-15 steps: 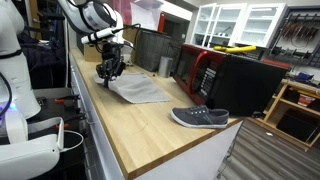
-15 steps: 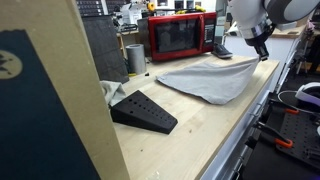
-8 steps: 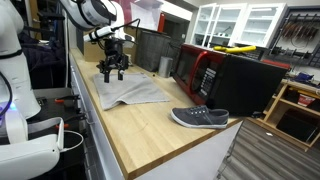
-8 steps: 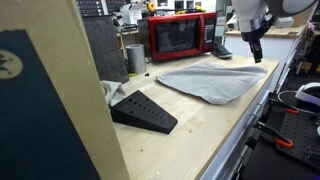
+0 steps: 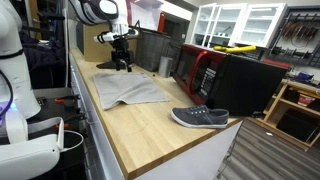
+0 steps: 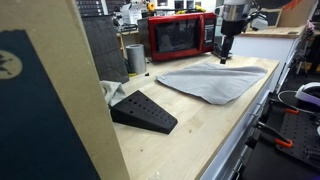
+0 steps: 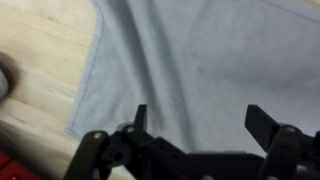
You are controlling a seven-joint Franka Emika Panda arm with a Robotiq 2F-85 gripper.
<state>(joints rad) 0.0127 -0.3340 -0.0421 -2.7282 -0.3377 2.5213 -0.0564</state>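
Observation:
A grey cloth [image 5: 131,92] [image 6: 215,80] lies flat on the wooden table [image 5: 150,130] in both exterior views. My gripper [image 5: 122,60] [image 6: 222,55] hangs above the cloth's far end, clear of it, with its jaws wide apart and nothing between them. In the wrist view the two dark fingertips [image 7: 140,117] frame the cloth from the bottom edge. The wrinkled cloth [image 7: 190,50] fills most of that view below them, and bare wood [image 7: 40,60] shows to its left.
A grey shoe [image 5: 200,118] lies near the table's end. A red microwave [image 5: 205,70] [image 6: 180,35] stands behind the cloth. A black wedge-shaped block [image 6: 145,111] and a metal cup [image 6: 136,58] sit on the table. A white robot body [image 5: 15,80] stands beside the table edge.
The gripper let go of the cloth, opened wide and rose away toward the back of the table. The lifted cloth edge dropped and now lies flat.

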